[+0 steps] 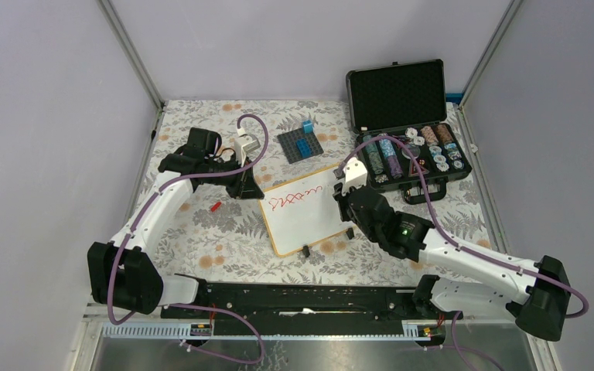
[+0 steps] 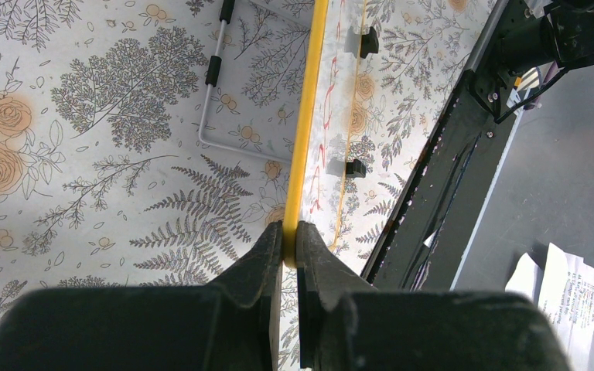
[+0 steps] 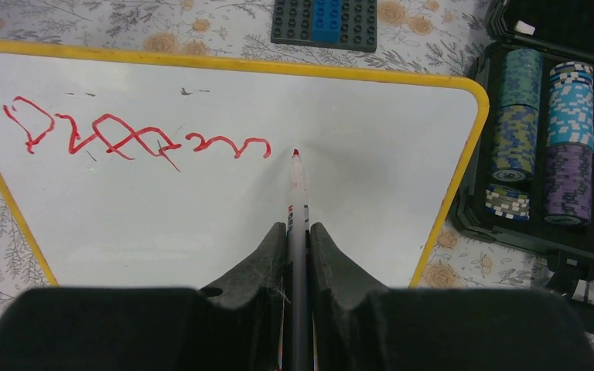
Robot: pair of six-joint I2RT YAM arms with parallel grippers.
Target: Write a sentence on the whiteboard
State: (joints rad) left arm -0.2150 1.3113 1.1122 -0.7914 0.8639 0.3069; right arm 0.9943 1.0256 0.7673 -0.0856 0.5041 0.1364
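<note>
The right gripper [image 3: 298, 232] is clamped on a marker [image 3: 298, 193], whose red tip points at the whiteboard [image 3: 201, 209] just right of the last red loop; whether the tip touches the surface cannot be told. The left gripper [image 2: 289, 236] is pinched onto the board's yellow frame at its left edge. The board stands at a slant on the flowered tablecloth [image 1: 201, 232] between the two arms, and the sentence [image 3: 124, 139] runs across its upper part.

Several things could go wrong from here. The board is held at one edge only, so downward or sideways pressure from the marker could pivot it about that pinch and smear the stroke. The marker is gripped far back along its barrel, so it may tilt or slide in the jaws and leave gaps. The line is heading towards the right frame, so the words may run out of room. The right arm works close to the chip case [image 1: 410, 131] and could knock it.

Counted: two grippers; one marker; one whiteboard; one line of red writing; two black clip feet, one [image 1: 306, 250] and another [image 1: 349, 232]; one studded baseplate [image 1: 300, 145]; one open case, its chip stacks too crowded to count; one small red piece [image 1: 215, 206] on the cloth, possibly the cap.
</note>
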